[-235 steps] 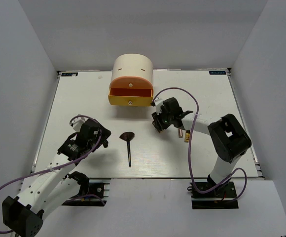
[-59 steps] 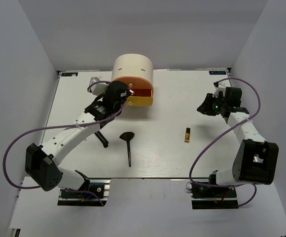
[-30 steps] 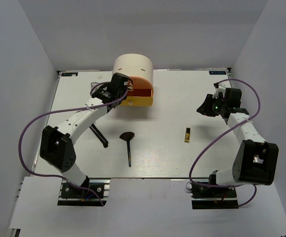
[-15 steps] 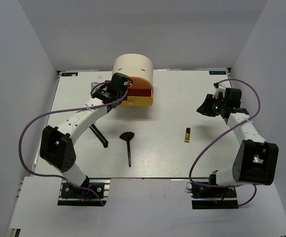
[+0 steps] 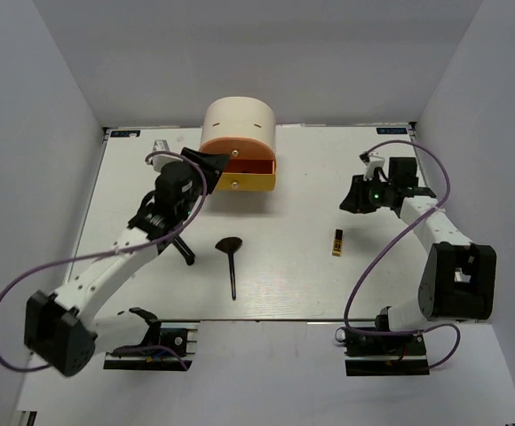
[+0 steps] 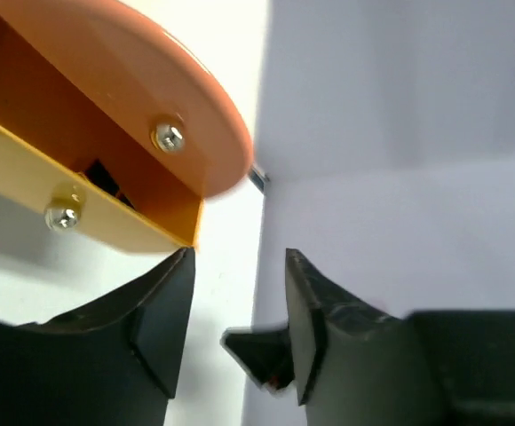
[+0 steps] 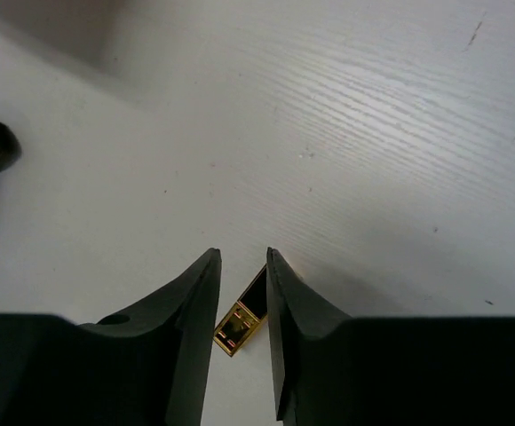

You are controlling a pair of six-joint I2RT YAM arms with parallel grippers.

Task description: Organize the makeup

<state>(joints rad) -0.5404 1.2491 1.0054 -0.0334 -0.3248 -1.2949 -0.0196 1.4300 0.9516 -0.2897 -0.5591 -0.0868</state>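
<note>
Left claw pulled back, black-and-gold lipstick lying flat

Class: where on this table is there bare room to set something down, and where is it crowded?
Bare: between the fan brush and the lipstick; the table right of the drawer box. Crowded: between drawer box and stick brush, under the left arm.

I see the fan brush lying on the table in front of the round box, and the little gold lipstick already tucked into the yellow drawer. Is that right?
Not quite. The fan brush does lie in front of the box, but the gold lipstick is not put away: it lies out on the table, right of the brush, as the top view shows.
</note>
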